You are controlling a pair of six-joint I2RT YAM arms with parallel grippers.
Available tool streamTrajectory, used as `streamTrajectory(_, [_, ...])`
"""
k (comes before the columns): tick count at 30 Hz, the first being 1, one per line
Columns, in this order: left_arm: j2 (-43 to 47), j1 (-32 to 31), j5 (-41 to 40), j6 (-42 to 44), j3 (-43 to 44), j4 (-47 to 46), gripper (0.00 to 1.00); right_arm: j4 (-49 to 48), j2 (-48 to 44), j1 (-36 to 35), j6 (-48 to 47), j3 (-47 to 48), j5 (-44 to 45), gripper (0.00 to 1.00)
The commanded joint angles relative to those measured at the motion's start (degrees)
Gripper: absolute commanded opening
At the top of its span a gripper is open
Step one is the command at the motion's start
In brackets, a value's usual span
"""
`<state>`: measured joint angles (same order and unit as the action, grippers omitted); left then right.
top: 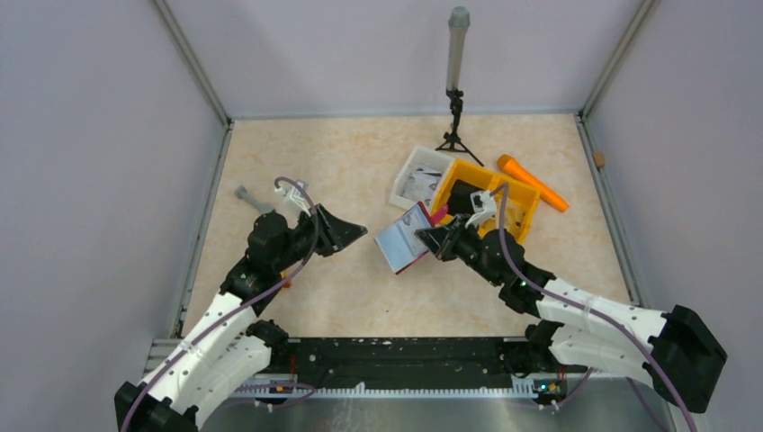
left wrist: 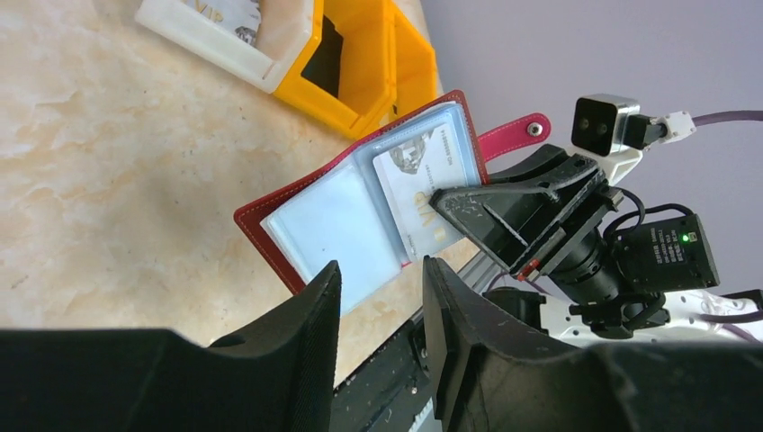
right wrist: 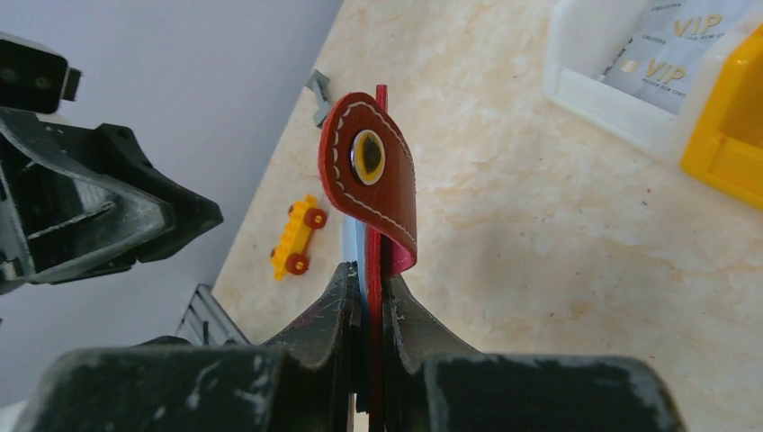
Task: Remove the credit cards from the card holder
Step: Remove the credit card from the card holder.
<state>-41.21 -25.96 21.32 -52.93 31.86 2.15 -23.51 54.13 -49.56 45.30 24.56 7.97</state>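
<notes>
Right tool (right wrist: 369,281): clamped on dark red leather-like folding card holder (left wrist: 328,225), unfolded, mid-scene.
Left tool (left wrist: 380,279): fingers parted, empty, left of holder.
Card: pale whitish credit card (left wrist: 423,180) inside holder's sleeve.
Tabletop (top: 315,162): beige marbled; grey walls (top: 90,135).

Beige table (top: 342,162) is carrying white tray (top: 402,178) touching yellow bin (top: 477,167); orange tool (top: 533,183) is lying beside. Grey bolt (top: 252,198) is lying left.

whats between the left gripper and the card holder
Nothing. In the top view only bare table shows between the open left gripper and the card holder.
</notes>
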Motion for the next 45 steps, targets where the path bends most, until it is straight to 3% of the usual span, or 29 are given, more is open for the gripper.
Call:
streamTrajectory(1, [1.02, -0.82, -1.67, 0.91, 2.60, 1.43, 0.41, -1.74, 0.50, -1.11, -5.21, 3.67, 3.08, 0.00])
streamTrajectory(5, [-2.41, -1.47, 7.08, -7.13, -2.65, -16.00, 0.36, -5.30, 0.38, -1.09, -2.18, 2.77, 0.63, 0.00])
streamTrajectory(8, [-6.78, -3.96, 8.14, -11.08, -4.16, -24.90, 0.32, -7.60, 0.06, -1.20, 0.04, 2.24, -0.93, 0.01])
streamTrajectory(14, [-13.49, -9.22, 6.16, -12.00, -2.15, -31.08, 0.31, -11.85, -1.42, -1.18, 4.19, 0.51, -2.50, 0.01])
streamTrajectory(23, [-17.81, -10.50, 5.99, -12.35, -2.08, -35.30, 0.29, -13.10, -3.84, -1.18, 8.11, -0.83, -3.67, 0.01])
streamTrajectory(30, [-19.86, -10.48, 7.48, -15.64, -4.55, -47.05, 0.30, -13.16, -4.34, -1.20, 10.79, -1.14, -5.15, 0.01])
streamTrajectory(37, [-23.50, -10.50, 10.16, -19.42, -5.08, -55.27, 0.21, -14.90, -3.88, -1.15, 12.45, -2.17, -6.13, 0.01])
streamTrajectory(40, [-25.19, -10.45, 10.45, -21.66, -6.30, -61.37, 0.10, -16.65, -3.68, -1.15, 14.00, -2.92, -6.79, 0.02])
streamTrajectory(43, [-26.03, -10.15, 10.60, -23.26, -7.18, -65.59, 0.00, -15.78, -4.94, -1.18, 14.86, -3.45, -4.85, 0.12])
streamTrajectory(44, [-25.95, -10.09, 10.73, -23.35, -7.30, -65.79, 0.00, -14.98, -5.69, -1.18, 15.11, -3.63, -3.77, 0.20])
streamTrajectory(45, [-25.67, -9.93, 10.82, -23.28, -7.45, -65.72, 0.00, -14.61, -6.58, -1.18, 15.30, -4.01, -2.89, 0.38])
